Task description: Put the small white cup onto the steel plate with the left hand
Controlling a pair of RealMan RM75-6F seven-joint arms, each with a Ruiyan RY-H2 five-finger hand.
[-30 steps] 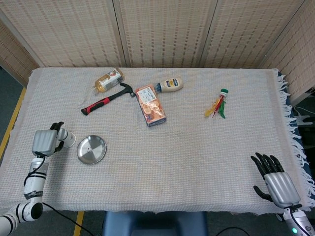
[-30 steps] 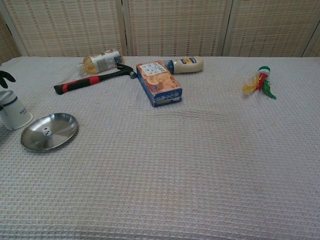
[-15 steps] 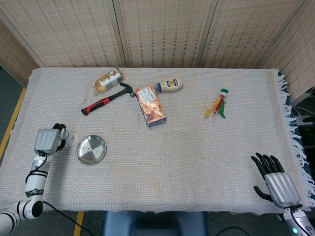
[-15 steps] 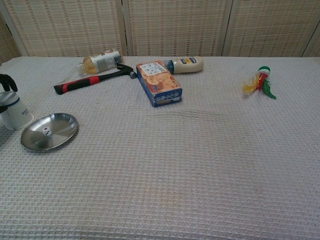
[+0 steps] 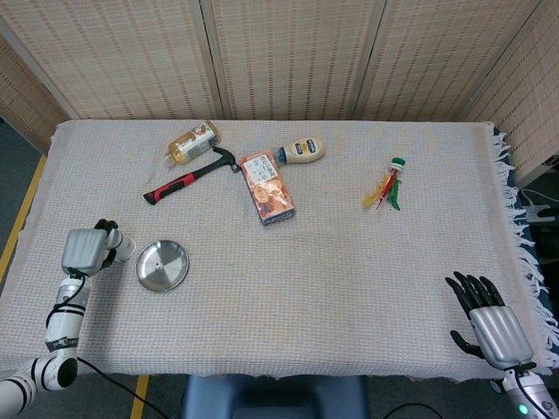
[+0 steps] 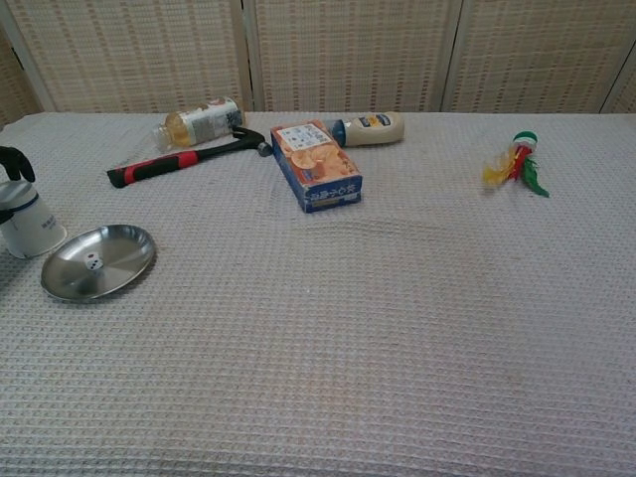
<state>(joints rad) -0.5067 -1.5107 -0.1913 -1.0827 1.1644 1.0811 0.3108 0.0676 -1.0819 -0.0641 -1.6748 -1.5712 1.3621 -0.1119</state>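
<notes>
The small white cup (image 5: pixel 124 248) (image 6: pixel 30 228) stands on the left part of the table, just left of the steel plate (image 5: pixel 162 265) (image 6: pixel 97 261). It has blue markings and looks slightly tilted. My left hand (image 5: pixel 85 251) grips it from the left side, and dark fingertips (image 6: pixel 13 160) curl over its top in the chest view. A tiny white die (image 6: pixel 92 261) lies in the plate. My right hand (image 5: pixel 487 325) hangs at the near right corner with fingers spread, holding nothing; the chest view does not show it.
At the back left lie a red-handled hammer (image 5: pixel 186 178), a bottle (image 5: pixel 193 143), an orange box (image 5: pixel 266 188) and a squeeze bottle (image 5: pixel 302 150). A colourful toy (image 5: pixel 389 185) lies at the back right. The table's left edge runs well away from the cup.
My left hand and the cup have shifted slightly right, closer to the plate. The right hand has not moved.
</notes>
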